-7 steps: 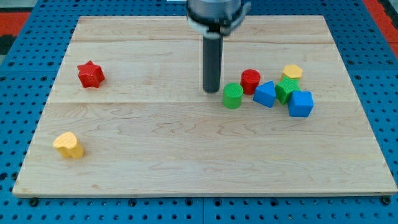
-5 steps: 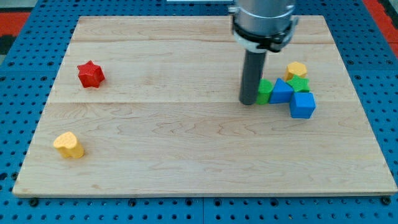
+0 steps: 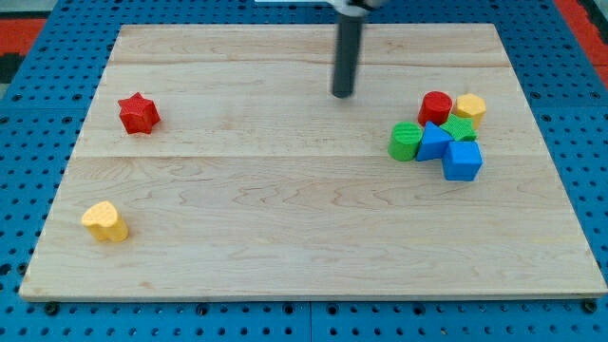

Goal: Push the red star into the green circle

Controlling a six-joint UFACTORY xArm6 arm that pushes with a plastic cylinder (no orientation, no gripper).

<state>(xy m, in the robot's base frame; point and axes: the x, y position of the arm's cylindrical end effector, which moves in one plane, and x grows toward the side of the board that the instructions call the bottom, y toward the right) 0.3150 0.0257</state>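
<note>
Showing the board at 1 instant, the camera view caught my tip (image 3: 342, 94) standing in open wood near the view's top, touching no block; as a bare rod it had nothing to open or close and held nothing. The red star (image 3: 139, 113) lay well apart from my tip, far toward the view's left and slightly lower. The green circle (image 3: 406, 142) sat near my tip on the view's right and lower, at the left edge of a cluster: the blue block (image 3: 434, 142) touched it, with the red cylinder (image 3: 436, 106), yellow block (image 3: 469, 106), green block (image 3: 462, 129) and blue cube (image 3: 463, 161) packed beyond. A yellow block (image 3: 104, 221) lay far to the lower left, clear of the route.

Judged from this layout, the step in hand was repositioning. Done well, my tip would pass above the star, settle on its far left side, then push rightward and slightly downward through its centre, correcting any sideways slip early so the star met the circle rather than the neighbours.
</note>
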